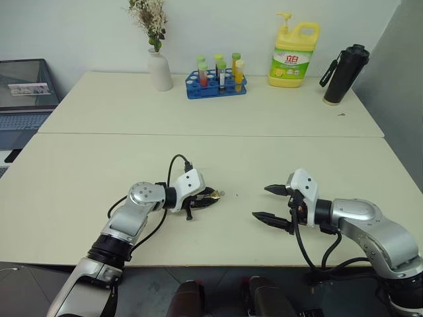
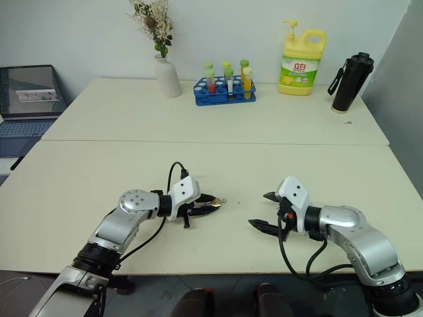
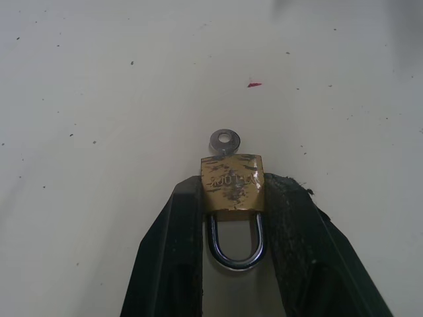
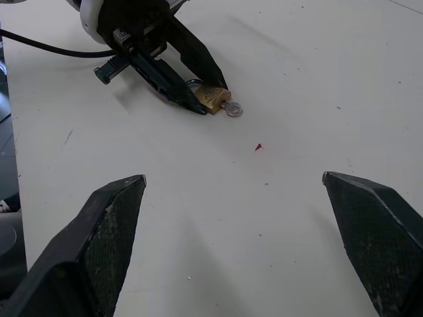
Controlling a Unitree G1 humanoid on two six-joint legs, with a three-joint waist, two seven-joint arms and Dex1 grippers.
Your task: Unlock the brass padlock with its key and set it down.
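Note:
The brass padlock (image 3: 231, 183) lies on the cream table (image 1: 86, 178), small and scuffed, its silver shackle pointing back toward my left wrist. The key (image 3: 225, 140) sticks out of the lock's far end, and its round silver head rests on the table. My left gripper (image 1: 208, 197) is shut on the padlock, with a black finger (image 3: 182, 224) pressed against each side of the body. My right gripper (image 1: 260, 201) stands open a short way to the right, tips pointing at the lock, with nothing between its fingers (image 4: 112, 218).
Along the far table edge stand a white vase (image 1: 159, 69), a blue rack of tubes (image 1: 216, 82), a yellow detergent bottle (image 1: 293, 56) and a black flask (image 1: 344, 74). A laptop (image 1: 23, 99) sits off the table's left. A tiny red speck (image 4: 258, 147) marks the table between the grippers.

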